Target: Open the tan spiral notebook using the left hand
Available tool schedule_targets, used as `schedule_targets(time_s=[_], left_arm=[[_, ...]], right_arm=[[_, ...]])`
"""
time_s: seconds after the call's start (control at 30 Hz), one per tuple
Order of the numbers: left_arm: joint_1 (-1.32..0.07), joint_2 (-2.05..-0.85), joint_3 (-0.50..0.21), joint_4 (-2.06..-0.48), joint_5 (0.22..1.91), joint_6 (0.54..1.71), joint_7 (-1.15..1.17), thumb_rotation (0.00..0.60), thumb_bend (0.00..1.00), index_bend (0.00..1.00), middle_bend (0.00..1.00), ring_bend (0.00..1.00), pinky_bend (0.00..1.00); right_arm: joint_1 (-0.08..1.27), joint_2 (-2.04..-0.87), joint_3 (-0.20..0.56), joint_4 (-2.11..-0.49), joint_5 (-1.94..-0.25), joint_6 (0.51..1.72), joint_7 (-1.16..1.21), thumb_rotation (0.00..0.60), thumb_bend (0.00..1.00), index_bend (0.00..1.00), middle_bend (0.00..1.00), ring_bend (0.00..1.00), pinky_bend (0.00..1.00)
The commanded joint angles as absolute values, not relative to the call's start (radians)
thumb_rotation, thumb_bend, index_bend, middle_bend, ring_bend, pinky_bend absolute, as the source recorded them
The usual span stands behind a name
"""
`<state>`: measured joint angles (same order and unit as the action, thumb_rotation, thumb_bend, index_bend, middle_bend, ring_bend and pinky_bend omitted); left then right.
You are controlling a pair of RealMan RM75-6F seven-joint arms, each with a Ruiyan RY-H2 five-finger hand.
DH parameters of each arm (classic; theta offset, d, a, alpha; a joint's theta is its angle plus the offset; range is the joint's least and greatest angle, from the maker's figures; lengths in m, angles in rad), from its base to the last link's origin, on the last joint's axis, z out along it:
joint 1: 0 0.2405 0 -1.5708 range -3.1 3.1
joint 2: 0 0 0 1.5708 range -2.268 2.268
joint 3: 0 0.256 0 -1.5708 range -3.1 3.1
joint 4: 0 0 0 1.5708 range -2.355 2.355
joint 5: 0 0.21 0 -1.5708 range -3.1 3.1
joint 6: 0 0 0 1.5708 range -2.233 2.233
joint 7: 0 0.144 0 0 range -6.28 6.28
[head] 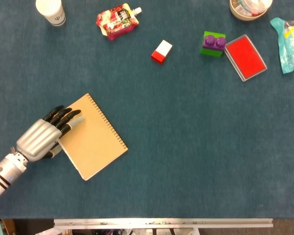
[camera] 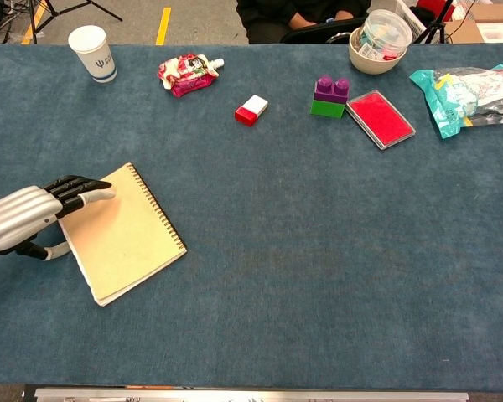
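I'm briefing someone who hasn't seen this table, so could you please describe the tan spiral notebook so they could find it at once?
Start at the blue table and go to its near left part, where the left hand reaches in. The tan spiral notebook lies closed and askew there, with the hand's fingertips resting on its left edge. It is the only plain tan, wire-bound thing; everything else sits along the far edge.

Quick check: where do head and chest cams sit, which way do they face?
Head view: high above, looking almost straight down on the table; only the left robot hand and forearm show.
Chest view: lower, angled forward across the table to the floor beyond; same robot hand.
Both share the tan spiral notebook, closed, fingers on its left edge.
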<state>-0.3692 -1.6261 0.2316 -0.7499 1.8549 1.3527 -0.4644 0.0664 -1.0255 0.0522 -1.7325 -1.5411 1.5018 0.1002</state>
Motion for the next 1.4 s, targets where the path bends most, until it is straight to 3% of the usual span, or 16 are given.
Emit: schedule_targets(time_s=[0.03,0.77,0.93,1.1,1.4], left_arm=[[-0.379,-1.638,0.226,-0.757,1.848,1.353,-0.486,0.6,0.32,0.06,0.01,0.0,0.0],[-0.443,-1.637,0.17,-0.951,1.783,1.329,-0.557,0.6,0.34,0.07,0.03,0.0,0.0],[-0.464,-1.623,0.152,-1.025,1.768,1.312,-0.545,0.6,0.37,0.17,0.03,0.0,0.0],[-0.488,-1.603,0.134,-1.113,1.758,1.289,-0.509,0.6,0.46,0.25,0.04,0.0,0.0],[-0.513,-1.584,0.102,-1.235,1.715,1.238,-0.422,0.6,0.47,0.41,0.06,0.0,0.0]], right_arm=[[0.066,-1.026,0.054,-1.733,-1.539,1.503,0.1,0.6,0.4,0.36,0.37,0.23,0.29],[0.056,-1.026,0.061,-1.716,-1.539,1.522,0.131,0.6,0.39,0.36,0.37,0.23,0.29],[0.055,-1.03,0.062,-1.707,-1.541,1.525,0.142,0.6,0.39,0.36,0.37,0.23,0.29],[0.053,-1.033,0.064,-1.699,-1.542,1.531,0.15,0.6,0.4,0.36,0.37,0.23,0.29],[0.048,-1.044,0.068,-1.675,-1.542,1.543,0.17,0.6,0.39,0.36,0.37,0.23,0.29]])
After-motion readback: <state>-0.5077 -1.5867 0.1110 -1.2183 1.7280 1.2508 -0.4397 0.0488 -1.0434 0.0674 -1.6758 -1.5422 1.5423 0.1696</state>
